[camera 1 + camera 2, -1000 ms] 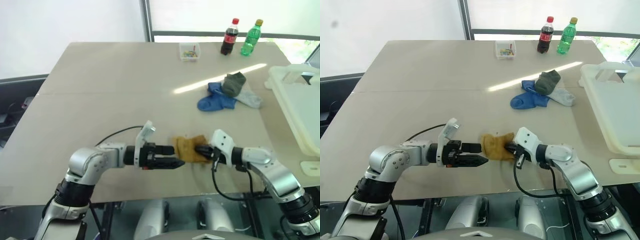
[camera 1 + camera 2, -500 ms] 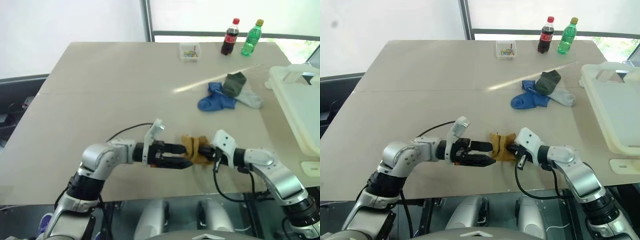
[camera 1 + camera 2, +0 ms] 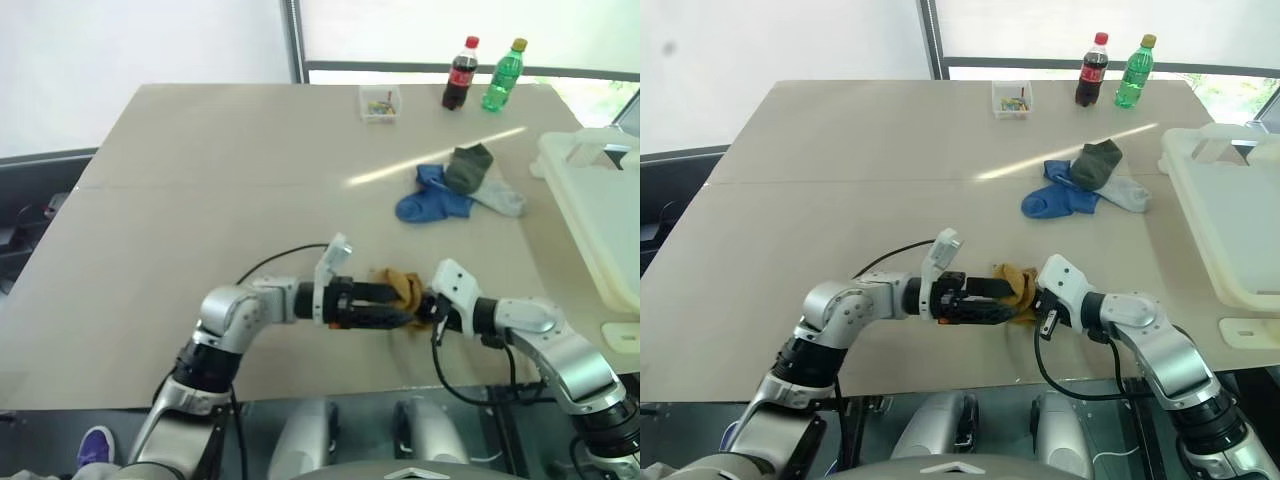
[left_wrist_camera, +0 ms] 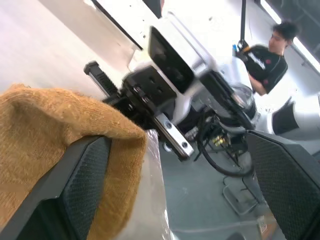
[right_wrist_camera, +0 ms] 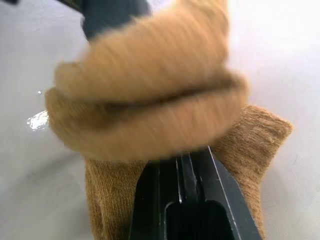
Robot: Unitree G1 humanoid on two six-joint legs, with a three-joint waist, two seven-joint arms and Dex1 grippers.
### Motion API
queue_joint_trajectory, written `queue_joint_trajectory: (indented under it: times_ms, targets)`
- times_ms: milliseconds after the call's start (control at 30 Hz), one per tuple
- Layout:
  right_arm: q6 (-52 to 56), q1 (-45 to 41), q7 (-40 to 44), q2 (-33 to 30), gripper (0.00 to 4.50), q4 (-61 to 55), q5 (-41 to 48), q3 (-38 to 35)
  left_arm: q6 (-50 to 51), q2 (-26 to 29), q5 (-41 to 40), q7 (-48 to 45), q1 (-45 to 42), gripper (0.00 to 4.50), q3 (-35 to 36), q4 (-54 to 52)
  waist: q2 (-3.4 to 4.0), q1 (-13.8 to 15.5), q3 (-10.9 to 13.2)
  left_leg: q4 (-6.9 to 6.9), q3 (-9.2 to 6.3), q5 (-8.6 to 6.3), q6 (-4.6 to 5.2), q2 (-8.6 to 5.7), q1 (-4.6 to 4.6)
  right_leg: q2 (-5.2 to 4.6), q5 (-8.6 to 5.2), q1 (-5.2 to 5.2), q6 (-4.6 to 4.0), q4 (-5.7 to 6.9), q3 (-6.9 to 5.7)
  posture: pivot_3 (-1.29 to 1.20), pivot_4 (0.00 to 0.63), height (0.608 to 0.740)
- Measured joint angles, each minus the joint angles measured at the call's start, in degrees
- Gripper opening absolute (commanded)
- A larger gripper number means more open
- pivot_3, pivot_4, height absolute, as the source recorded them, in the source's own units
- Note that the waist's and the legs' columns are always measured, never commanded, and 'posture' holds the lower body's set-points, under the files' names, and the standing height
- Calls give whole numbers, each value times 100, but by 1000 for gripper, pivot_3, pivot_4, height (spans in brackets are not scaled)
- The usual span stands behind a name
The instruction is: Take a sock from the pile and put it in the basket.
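Note:
A mustard-yellow sock lies bunched near the table's front edge, apart from the pile. My right gripper is shut on its right side; in the right wrist view the closed fingers pinch the folded sock. From the left, my left gripper points level at the sock and is open, one finger under the fabric and the other finger well apart. The pile of blue, olive and light grey socks lies farther back on the right. The cream basket stands at the right edge.
Two drink bottles and a small clear box stand along the far edge of the table. A small white piece lies below the basket. A person shows in the background of the left wrist view.
My left gripper has slid right, and its open fingers now straddle the mustard sock. The sock has bunched up against the right gripper, which stayed in place.

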Motion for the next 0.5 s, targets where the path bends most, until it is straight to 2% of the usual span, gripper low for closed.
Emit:
queue_joint_trajectory:
  times_ms: [300,500]
  targets:
    - [26,58,-24,-95,42,-85,30,-81,-256,-541,322,391,1,4500,-14,384,0,4,0,4,-1,-1,2,-2,-1,0,0,1,0,0,1,0,150,732]
    - [94,147,-32,-126,42,-238,168,-299,-304,-587,332,411,-1,4500,20,411,0,0,0,4,-3,-1,2,0,-1,2,0,0,0,1,0,0,150,732]
